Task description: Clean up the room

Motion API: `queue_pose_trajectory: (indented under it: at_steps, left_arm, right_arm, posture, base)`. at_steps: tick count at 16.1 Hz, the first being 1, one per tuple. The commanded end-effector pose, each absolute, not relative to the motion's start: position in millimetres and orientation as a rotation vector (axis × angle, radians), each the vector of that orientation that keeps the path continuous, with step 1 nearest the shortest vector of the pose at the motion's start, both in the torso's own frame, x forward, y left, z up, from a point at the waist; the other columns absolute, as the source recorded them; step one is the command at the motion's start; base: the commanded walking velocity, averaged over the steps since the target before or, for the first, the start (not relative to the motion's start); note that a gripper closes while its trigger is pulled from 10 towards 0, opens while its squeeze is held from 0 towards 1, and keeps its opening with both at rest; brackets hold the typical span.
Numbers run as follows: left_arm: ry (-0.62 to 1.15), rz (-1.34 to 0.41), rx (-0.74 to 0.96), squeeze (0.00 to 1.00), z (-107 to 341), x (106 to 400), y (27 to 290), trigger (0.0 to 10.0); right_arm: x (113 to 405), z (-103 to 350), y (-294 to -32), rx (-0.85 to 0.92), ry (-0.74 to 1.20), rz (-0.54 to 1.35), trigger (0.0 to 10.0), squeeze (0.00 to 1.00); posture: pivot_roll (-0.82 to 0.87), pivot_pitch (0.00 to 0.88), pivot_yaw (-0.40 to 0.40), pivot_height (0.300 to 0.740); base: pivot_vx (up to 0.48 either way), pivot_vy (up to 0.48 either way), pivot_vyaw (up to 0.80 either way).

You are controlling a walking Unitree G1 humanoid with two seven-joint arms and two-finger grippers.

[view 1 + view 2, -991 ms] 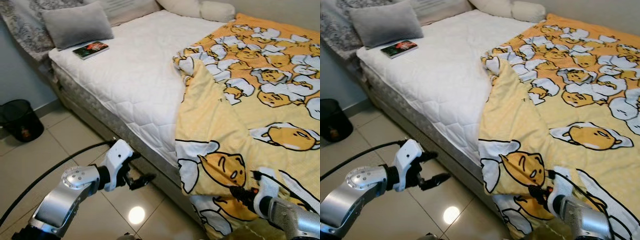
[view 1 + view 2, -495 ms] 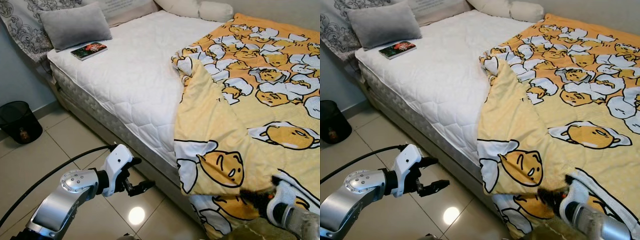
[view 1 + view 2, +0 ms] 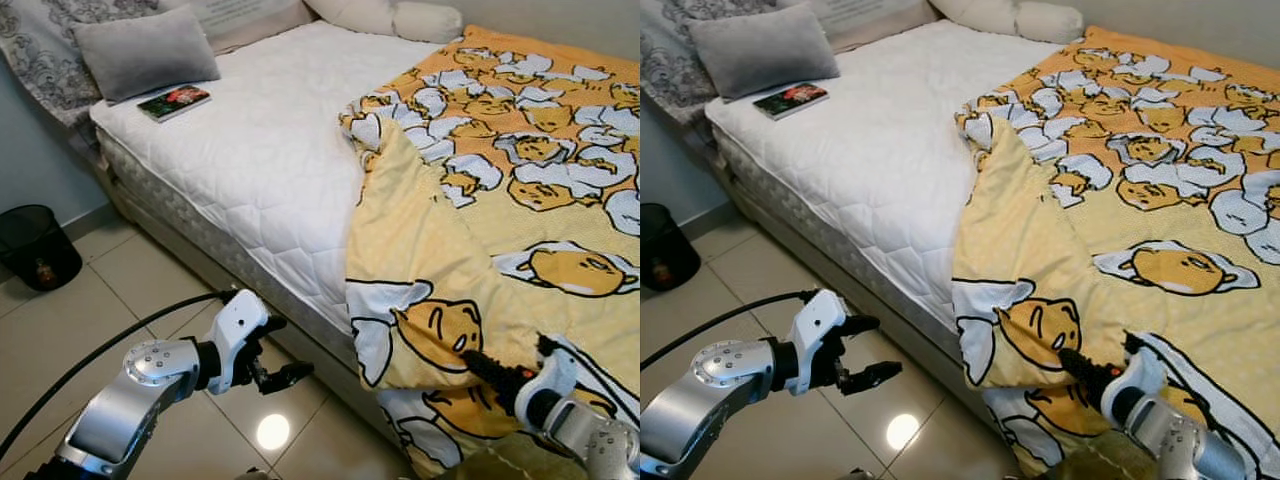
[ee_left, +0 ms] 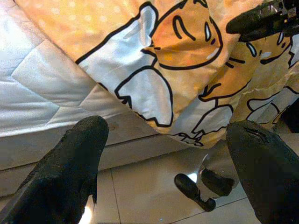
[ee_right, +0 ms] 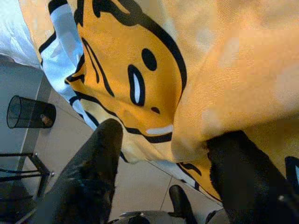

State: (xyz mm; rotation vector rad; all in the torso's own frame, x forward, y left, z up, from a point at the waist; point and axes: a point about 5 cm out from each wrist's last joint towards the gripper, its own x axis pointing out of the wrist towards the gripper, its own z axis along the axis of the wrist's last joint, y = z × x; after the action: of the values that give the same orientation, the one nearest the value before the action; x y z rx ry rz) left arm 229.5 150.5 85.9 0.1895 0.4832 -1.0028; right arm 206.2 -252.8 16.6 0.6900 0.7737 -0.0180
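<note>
A yellow blanket (image 3: 500, 150) printed with cartoon egg figures covers the right half of the bed. Its near corner is folded back and hangs over the bed's side. My right gripper (image 3: 505, 362) is low at the front right, pushed against that hanging edge. It is open, and in the right wrist view the blanket's hem (image 5: 187, 140) sags between its two spread fingers (image 5: 98, 158). My left gripper (image 3: 285, 350) hovers over the floor tiles beside the bed's side, open and holding nothing. It faces the hanging blanket corner (image 4: 154, 84).
The bare white mattress (image 3: 270, 130) takes up the bed's left half. A book (image 3: 174, 101) lies near a grey pillow (image 3: 145, 48) at its head, with white pillows (image 3: 400, 15) behind. A black mesh bin (image 3: 38, 245) stands on the floor at the far left.
My right gripper dipped and has come back up, its fingers now reaching higher against the blanket's hanging edge. The left arm has hardly moved. The view has shifted slightly.
</note>
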Motion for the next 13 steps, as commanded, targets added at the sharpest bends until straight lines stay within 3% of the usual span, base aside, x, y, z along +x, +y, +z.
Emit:
queue_pose_trajectory:
  at_steps: [1,13]
  left_arm:
    - [0.493,-1.004,0.208,0.00,85.5,230.3,151.2,10.0]
    - [0.482,-0.976,0.222,0.00,86.6,234.4,152.2,10.0]
  right_arm:
    - [206.1,14.2,-248.3,0.673,0.786,0.006,0.0,0.00]
    - [217.1,9.9,-248.1,0.635,0.758,-0.008,0.0,0.00]
  posture:
    - [-0.06,0.000,0.045,0.740]
    - [-0.05,0.000,0.047,0.740]
  base:
    - [0.000,0.000,0.00]
    - [0.000,0.000,0.00]
